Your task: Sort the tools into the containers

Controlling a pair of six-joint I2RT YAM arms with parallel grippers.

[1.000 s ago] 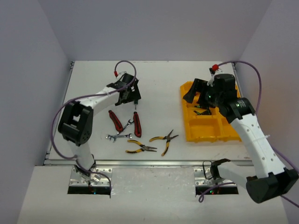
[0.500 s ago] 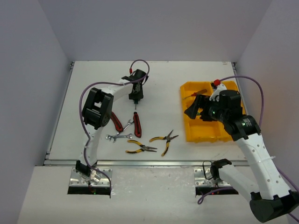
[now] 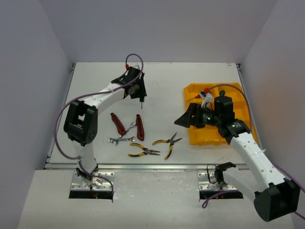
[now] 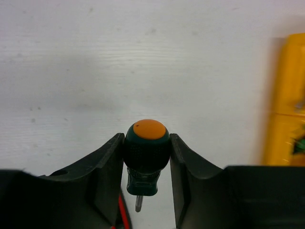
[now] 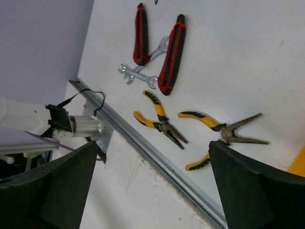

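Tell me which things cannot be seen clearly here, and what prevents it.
Top view: the right arm covers the middle of the yellow tray; what lies there is hidden.
Left wrist view: the tray is a blur at the right edge; a red shape under the green screwdriver is cut off by the bottom edge.
Right wrist view: only a corner of the tray shows.

A white tabletop is sitting inside a three-sided enclosure, with pale lavender walls rising at its back and along both sides. A silver metal rail is running along its near edge, bordering a lower whitish ledge.
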